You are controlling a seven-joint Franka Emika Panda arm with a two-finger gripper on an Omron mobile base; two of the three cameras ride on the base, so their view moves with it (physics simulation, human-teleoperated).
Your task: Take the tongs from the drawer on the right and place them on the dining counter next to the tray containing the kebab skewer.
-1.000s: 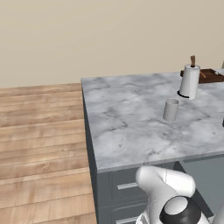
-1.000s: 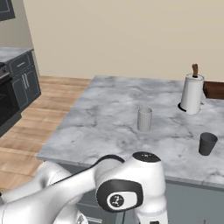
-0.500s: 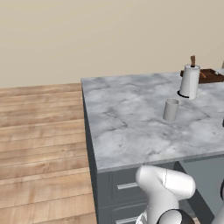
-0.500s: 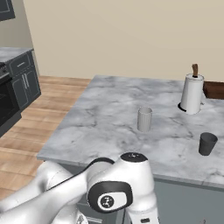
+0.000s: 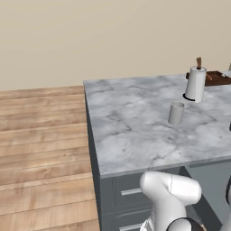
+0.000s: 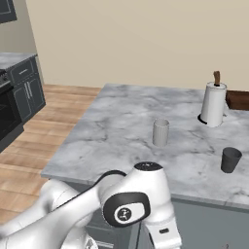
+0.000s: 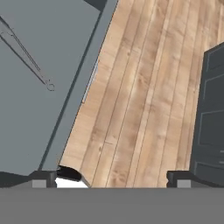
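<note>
- Tongs (image 7: pixel 27 57) are lying in the open drawer (image 7: pixel 65 39), slim and slanted across its grey floor, toward the upper left of the hand view; nothing is holding them.
- I am keeping the jaws released and spread wide: in the hand view the gripper (image 7: pixel 112 178) is showing one fingertip at each lower corner, with only wooden floor (image 7: pixel 144 87) between them.
- I am judging that the hand is hovering past the drawer's front edge, so I am planning to bring it back over the drawer before lowering.
- I am aiming for the middle of the two arms, turning the wrist so the jaws cross them rather than run along them.
- I am thinking of descending slowly; the arms look thin and flat, so the tips may need to reach nearly to the drawer floor.
- I am noting the tray (image 5: pixel 216 78) at the far right of the dining counter (image 5: pixel 135 131), behind the paper-towel roll (image 5: pixel 196 84), as the later drop spot.
</note>
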